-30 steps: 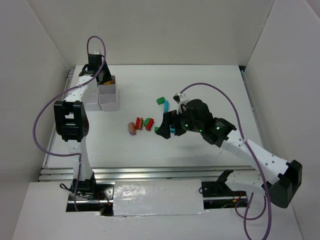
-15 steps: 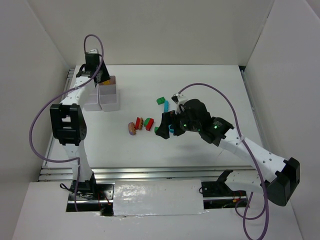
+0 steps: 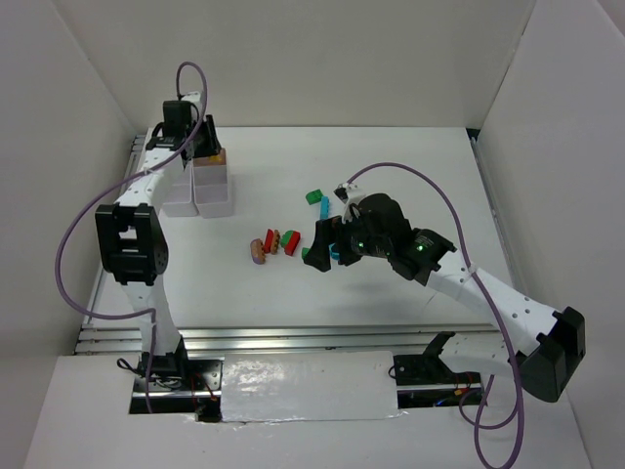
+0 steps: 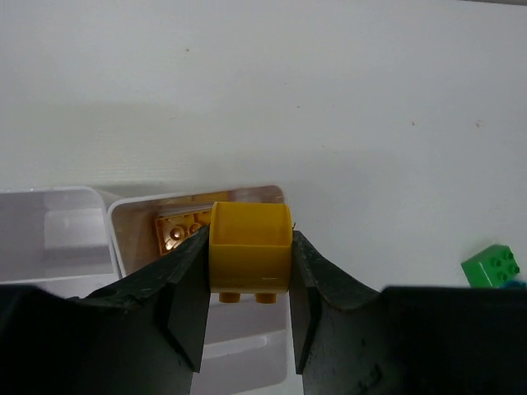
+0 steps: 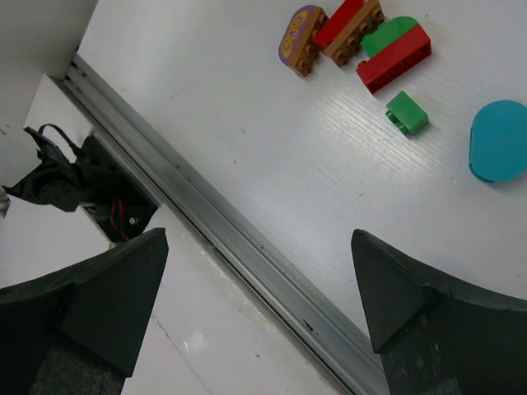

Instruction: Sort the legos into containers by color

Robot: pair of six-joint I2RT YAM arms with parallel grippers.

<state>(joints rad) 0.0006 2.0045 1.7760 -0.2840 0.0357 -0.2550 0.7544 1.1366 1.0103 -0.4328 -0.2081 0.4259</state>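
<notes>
Left arm is stretched toward the far-left corner of the worktop point(image 3: 420, 166). The left gripper point(image 3: 207, 149) is held over the far end of the white divided tray point(image 3: 202, 198), jaws clamped on a yellow lego brick point(image 4: 250, 257), studs down. Directly beneath, a yellow-orange lego point(image 4: 179, 231) is seen inside the far right compartment.

Right arm is bent in toward the worktop's middle. The right gripper point(image 5: 257, 240) is spread wide, holding nothing, near the loose legos: purple oval point(image 5: 299, 30), red-and-green brick point(image 5: 394, 54), small green brick point(image 5: 407, 113).

The teal oval point(image 5: 499, 140) is cut off at the frame edge. The near compartments are hidden by the left fingers point(image 4: 185, 288); their count cannot be told.

Bare worktop is seen between tray and loose legos. The metal rail point(image 5: 206, 222) marks the near edge.
</notes>
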